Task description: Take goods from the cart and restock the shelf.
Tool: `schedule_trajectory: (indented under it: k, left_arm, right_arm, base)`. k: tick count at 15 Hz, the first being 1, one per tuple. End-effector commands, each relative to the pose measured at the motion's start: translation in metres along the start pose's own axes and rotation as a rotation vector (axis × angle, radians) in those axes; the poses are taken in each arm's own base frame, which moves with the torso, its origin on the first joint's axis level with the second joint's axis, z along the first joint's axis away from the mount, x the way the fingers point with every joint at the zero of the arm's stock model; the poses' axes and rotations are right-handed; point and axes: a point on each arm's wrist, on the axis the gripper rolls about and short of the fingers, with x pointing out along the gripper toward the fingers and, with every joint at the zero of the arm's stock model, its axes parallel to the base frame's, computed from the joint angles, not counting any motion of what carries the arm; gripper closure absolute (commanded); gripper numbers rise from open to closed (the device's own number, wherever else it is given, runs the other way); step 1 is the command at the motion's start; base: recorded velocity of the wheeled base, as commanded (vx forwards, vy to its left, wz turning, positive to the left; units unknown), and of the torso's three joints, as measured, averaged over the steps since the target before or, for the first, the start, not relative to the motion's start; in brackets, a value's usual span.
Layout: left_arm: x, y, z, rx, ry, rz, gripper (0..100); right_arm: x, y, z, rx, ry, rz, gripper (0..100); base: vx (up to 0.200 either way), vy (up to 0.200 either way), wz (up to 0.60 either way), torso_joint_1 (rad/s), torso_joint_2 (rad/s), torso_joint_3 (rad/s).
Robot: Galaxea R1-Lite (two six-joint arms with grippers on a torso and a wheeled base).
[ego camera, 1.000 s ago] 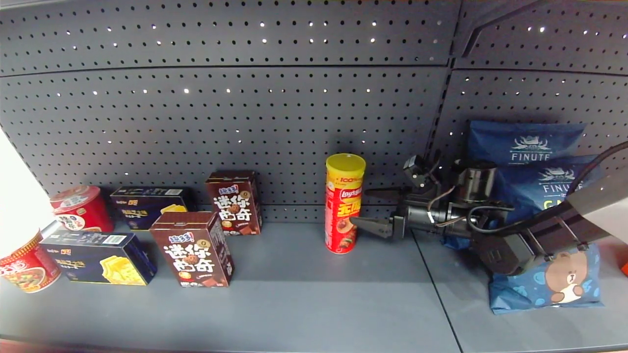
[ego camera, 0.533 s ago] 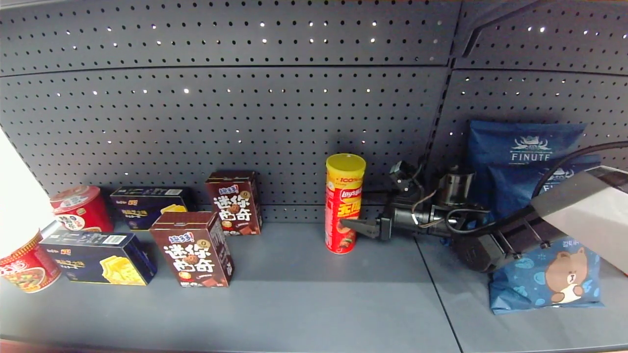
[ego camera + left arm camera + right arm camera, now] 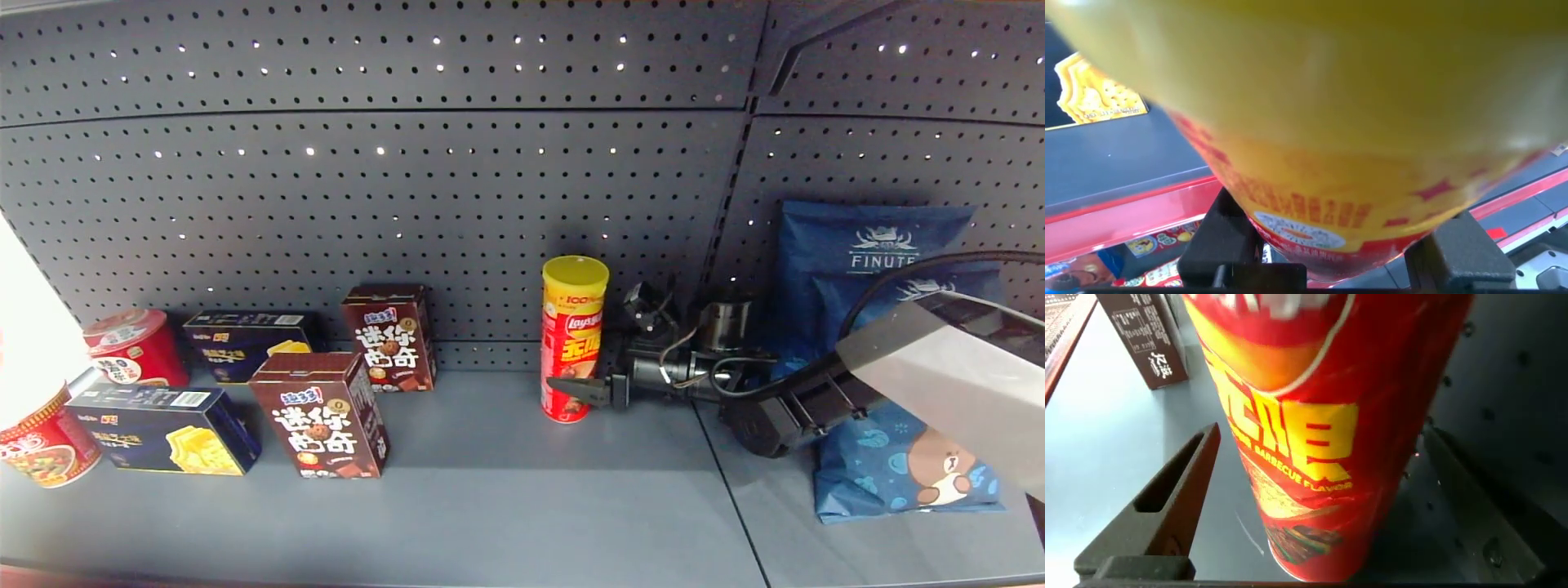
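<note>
Dim, even light; blurry wrist close-ups.

Shelf (image 3: 490,506): smooth, matt grey painted metal.
Back panel (image 3: 367,204): the same matt metal, perforated.
Chip can (image 3: 571,343): glossy printed wrap.
Lid (image 3: 575,269): smooth yellow plastic.
Brown boxes (image 3: 322,416): printed cardboard with a slight sheen.
Bags (image 3: 873,245): matt blue film, creased.
Right fingers (image 3: 1167,508): matt and dark, perhaps plastic.
Yellow container (image 3: 1315,106): glossy printed skin.
</note>
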Motion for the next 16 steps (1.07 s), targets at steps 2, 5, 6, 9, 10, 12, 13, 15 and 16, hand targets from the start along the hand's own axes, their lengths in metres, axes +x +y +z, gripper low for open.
schedule_trajectory:
  k: [2, 5, 6, 9, 10, 12, 13, 15, 16]
  left_arm:
    - [0.0, 0.0, 0.0, -0.001, 0.001, 0.0, 100]
    - [0.0, 0.0, 0.0, -0.002, 0.001, 0.001, 100]
    - [0.0, 0.0, 0.0, -0.002, 0.001, 0.001, 100]
    - [0.0, 0.0, 0.0, -0.002, 0.001, 0.001, 100]
    - [0.0, 0.0, 0.0, -0.002, 0.001, 0.001, 100]
    - [0.0, 0.0, 0.0, -0.001, 0.0, 0.003, 100]
    - [0.0, 0.0, 0.0, -0.001, 0.0, 0.003, 100]
    - [0.0, 0.0, 0.0, -0.001, 0.002, 0.001, 100]
    - [0.0, 0.0, 0.0, -0.003, 0.002, 0.001, 100]
  right_arm:
    - [0.007, 0.002, -0.01, 0.019, 0.015, 0.011, 0]
    - [0.01, 0.002, -0.015, 0.028, 0.01, 0.006, 100]
    - [0.012, 0.006, -0.013, 0.03, 0.009, 0.012, 100]
    - [0.014, 0.021, 0.003, 0.013, 0.0, -0.032, 100]
    - [0.011, 0.03, 0.011, 0.009, -0.003, -0.03, 100]
    - [-0.001, 0.049, 0.028, 0.006, -0.004, -0.036, 100]
    - [-0.012, 0.061, 0.04, 0.003, -0.004, -0.053, 100]
    - [-0.039, 0.093, 0.06, 0.002, 0.005, -0.114, 100]
    - [-0.05, 0.103, 0.064, 0.005, 0.013, -0.138, 100]
  base:
    - [0.0, 0.0, 0.0, 0.0, 0.0, 0.0]
    - [0.0, 0.0, 0.0, 0.0, 0.0, 0.0]
    - [0.0, 0.0, 0.0, 0.0, 0.0, 0.0]
    - [0.0, 0.0, 0.0, 0.0, 0.0, 0.0]
    - [0.0, 0.0, 0.0, 0.0, 0.0, 0.0]
    - [0.0, 0.0, 0.0, 0.0, 0.0, 0.0]
    - [0.0, 0.0, 0.0, 0.0, 0.0, 0.0]
    - [0.0, 0.0, 0.0, 0.0, 0.0, 0.0]
    - [0.0, 0.0, 0.0, 0.0, 0.0, 0.0]
